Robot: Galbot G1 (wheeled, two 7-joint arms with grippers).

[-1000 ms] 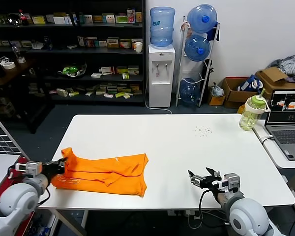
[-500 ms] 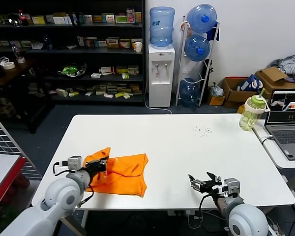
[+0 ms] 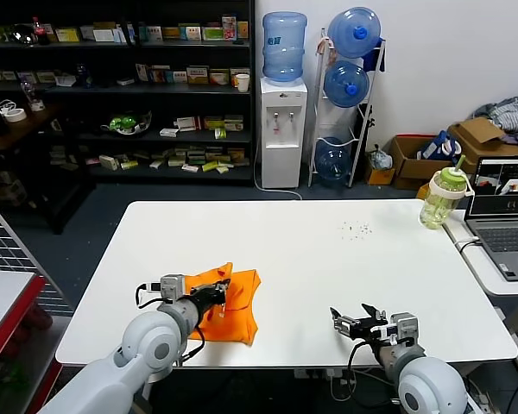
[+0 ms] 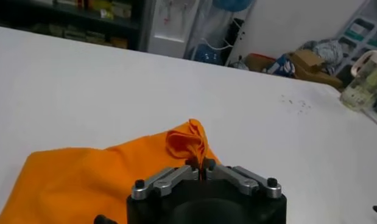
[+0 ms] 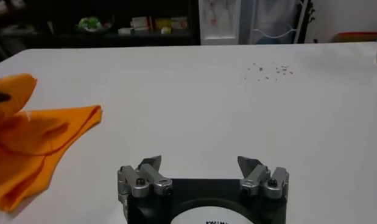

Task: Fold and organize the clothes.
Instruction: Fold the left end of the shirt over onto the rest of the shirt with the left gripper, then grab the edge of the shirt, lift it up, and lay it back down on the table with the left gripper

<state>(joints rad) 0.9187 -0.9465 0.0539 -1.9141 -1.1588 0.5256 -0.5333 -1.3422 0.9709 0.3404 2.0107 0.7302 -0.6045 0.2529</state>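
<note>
The bright orange T-shirt [image 3: 237, 309] lies folded over on itself on the white table [image 3: 328, 259], near its front left. My left gripper [image 3: 220, 291] is shut on a pinched fold of the T-shirt [image 4: 187, 141] and holds that fold lifted over the rest of the cloth. The fabric runs between the closed fingers [image 4: 194, 165]. My right gripper [image 3: 356, 320] is open and empty, low over the table's front right. In the right wrist view the T-shirt [image 5: 36, 143] lies well away from that gripper [image 5: 200, 164].
A green-lidded bottle [image 3: 442, 197] stands at the table's far right edge. A laptop [image 3: 506, 211] sits on a side surface to the right. Small dark crumbs [image 3: 356, 228] dot the table's back right. Shelves and a water dispenser [image 3: 282, 116] stand behind.
My left gripper has carried the T-shirt's left end to the right, folding the shirt over itself into a much shorter bundle. The right gripper has barely moved.
</note>
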